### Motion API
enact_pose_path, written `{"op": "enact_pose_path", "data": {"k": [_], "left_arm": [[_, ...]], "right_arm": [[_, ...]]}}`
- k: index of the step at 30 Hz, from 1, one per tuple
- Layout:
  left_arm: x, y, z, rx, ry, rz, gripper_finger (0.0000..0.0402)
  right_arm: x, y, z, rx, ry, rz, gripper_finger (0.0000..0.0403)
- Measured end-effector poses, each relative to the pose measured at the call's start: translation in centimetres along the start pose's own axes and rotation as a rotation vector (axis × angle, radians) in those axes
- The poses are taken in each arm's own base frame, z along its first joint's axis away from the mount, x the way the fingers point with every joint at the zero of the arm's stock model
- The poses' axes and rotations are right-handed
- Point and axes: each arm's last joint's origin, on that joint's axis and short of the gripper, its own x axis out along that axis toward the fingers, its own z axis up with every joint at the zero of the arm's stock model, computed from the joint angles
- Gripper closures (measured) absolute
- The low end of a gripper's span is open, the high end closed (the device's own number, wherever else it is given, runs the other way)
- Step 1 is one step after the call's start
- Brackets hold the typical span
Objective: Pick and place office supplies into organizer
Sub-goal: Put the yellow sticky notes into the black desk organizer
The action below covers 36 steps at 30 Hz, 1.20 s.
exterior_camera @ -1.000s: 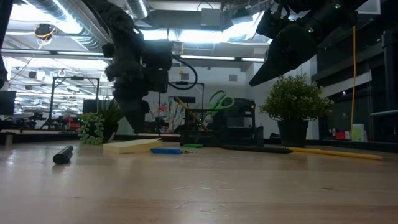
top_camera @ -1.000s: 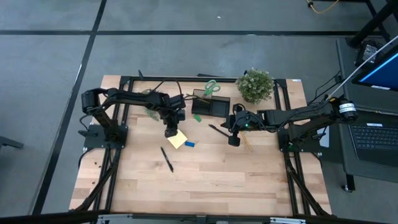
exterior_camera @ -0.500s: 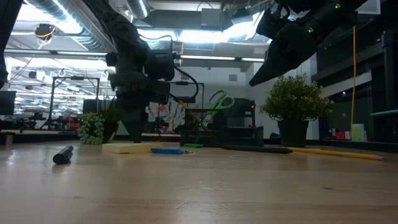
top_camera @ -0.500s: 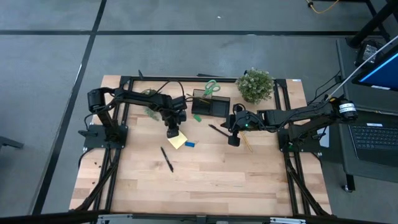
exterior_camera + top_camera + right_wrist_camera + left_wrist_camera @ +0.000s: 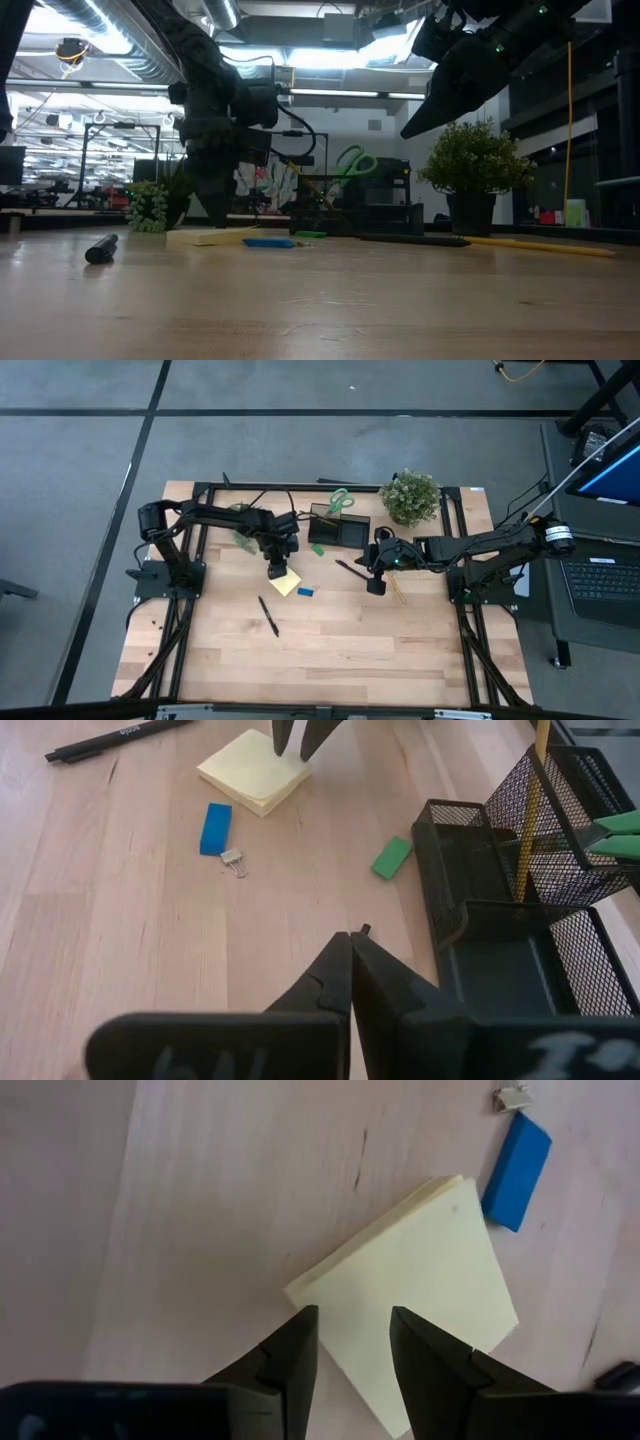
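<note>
The yellow sticky-note pad point(image 5: 286, 585) point(image 5: 415, 1295) lies flat on the table. My left gripper point(image 5: 277, 571) point(image 5: 350, 1325) points down over the pad's corner, open, with one fingertip at the pad's edge and the other above its top sheet. A blue eraser point(image 5: 306, 592) point(image 5: 215, 828) and a small binder clip point(image 5: 235, 863) lie beside the pad. The black mesh organizer point(image 5: 338, 529) point(image 5: 520, 910) holds green-handled scissors point(image 5: 340, 500) and a pencil point(image 5: 530, 810). My right gripper point(image 5: 375, 586) point(image 5: 350, 945) hovers shut, right of the organizer's front. My left gripper comes at the sticky-note pad's corner point(image 5: 300, 1292) from above, pointing down, with its fingers open. I cannot tell whether the fingertips point(image 5: 402, 1320) touch the top sheet. The pad lies flat on the table.
A green eraser point(image 5: 317, 548) point(image 5: 392, 858) lies in front of the organizer. One black pen point(image 5: 268, 615) lies near the table's middle, another point(image 5: 352, 570) by my right gripper. A pencil point(image 5: 397, 590) lies right of it. Potted plants point(image 5: 410, 496) point(image 5: 240, 525) stand at the far edge.
My left gripper has come down toward the sticky-note pad and shifted slightly toward the table's right. In the low view its fingertips now reach the pad's level. The right arm has kept still.
</note>
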Motion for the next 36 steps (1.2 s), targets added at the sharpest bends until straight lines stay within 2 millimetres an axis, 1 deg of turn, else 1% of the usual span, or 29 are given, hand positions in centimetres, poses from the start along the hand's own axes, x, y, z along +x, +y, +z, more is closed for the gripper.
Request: {"op": "enact_pose_path", "data": {"k": [3,9,11,13,15,20,30,36], "left_arm": [[-0.4,-0.2,0.0,0.025,-0.011,0.0,0.0279],[-1.9,-0.8,0.1,0.048,-0.068,0.007,0.0279],[-2.2,-0.8,0.1,0.044,-0.077,0.052,0.0279],[-2.3,-0.6,-0.1,0.035,-0.053,0.111,0.0279],[-2.2,-0.5,-0.3,0.028,-0.037,0.126,0.0279],[-2.1,-0.6,-0.3,0.026,-0.03,0.109,0.0279],[-2.0,-0.6,-0.4,-0.039,-0.032,0.106,0.0279],[-1.0,-0.5,-1.5,-0.063,-0.004,0.062,0.0279]], "right_arm": [[0.0,0.0,0.0,0.0,0.0,0.0,0.0393],[0.0,0.0,0.0,-0.001,0.0,0.0,0.0393],[0.0,0.0,0.0,-0.001,0.0,0.0,0.0393],[0.0,0.0,0.0,-0.001,0.0,0.0,0.0393],[0.0,0.0,0.0,-0.001,0.0,-0.001,0.0393],[0.0,0.0,0.0,-0.001,0.001,0.0,0.0393],[0.0,0.0,0.0,-0.001,0.002,0.0,0.0393],[0.0,0.0,0.0,-0.002,0.002,0.0,0.0393]]}}
